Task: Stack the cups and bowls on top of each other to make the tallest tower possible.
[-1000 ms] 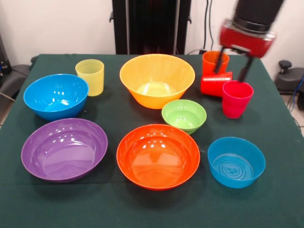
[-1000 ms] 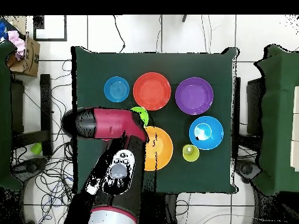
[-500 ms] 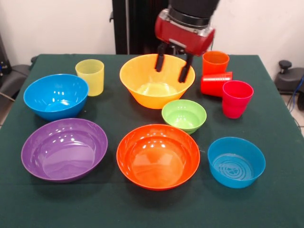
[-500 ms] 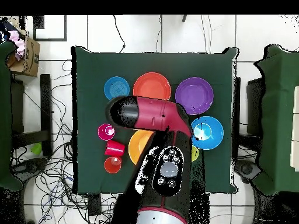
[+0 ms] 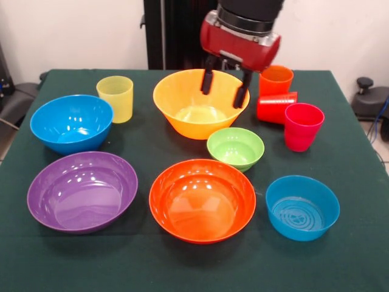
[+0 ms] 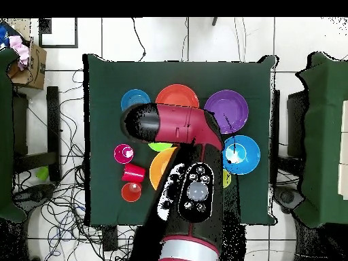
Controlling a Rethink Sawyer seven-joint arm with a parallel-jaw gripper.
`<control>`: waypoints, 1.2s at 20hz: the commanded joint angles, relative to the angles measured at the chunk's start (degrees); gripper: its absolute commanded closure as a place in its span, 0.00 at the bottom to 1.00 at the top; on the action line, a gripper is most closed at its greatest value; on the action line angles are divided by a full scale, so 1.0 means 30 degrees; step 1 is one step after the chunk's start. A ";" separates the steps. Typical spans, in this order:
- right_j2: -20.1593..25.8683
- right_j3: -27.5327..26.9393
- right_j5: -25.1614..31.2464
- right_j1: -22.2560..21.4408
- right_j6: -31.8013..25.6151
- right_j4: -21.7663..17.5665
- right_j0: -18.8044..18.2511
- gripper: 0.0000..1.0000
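No tower exists yet: every piece sits singly on the bench. The claw hangs spread open and empty over the yellow-orange bowl, its fingers above the right half. From that bowl, the green bowl lies at 5 o'clock and the yellow cup at 9. The orange cup, the tipped-over red cup and the pink cup cluster at 3. All the stacking remains to do.

From overhead, your arm hides the gripper. It covers most of the yellow-orange bowl and green bowl below.
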 commanded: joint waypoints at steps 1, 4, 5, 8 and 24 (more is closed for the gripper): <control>0.3533 -0.1875 0.3250 0.1818 -0.2378 -0.0550 -0.0064 0.00; 0.3474 -0.2387 0.2942 0.2115 -0.2110 -0.0873 -0.0076 0.00; 0.3458 -0.2599 0.2521 0.2333 -0.1990 -0.0985 -0.0113 0.00; 0.3219 -0.2607 0.2328 0.2499 -0.1350 -0.1018 -0.0036 0.00; 0.3406 -0.3642 0.4347 0.2110 -0.2021 -0.1023 -0.0725 0.00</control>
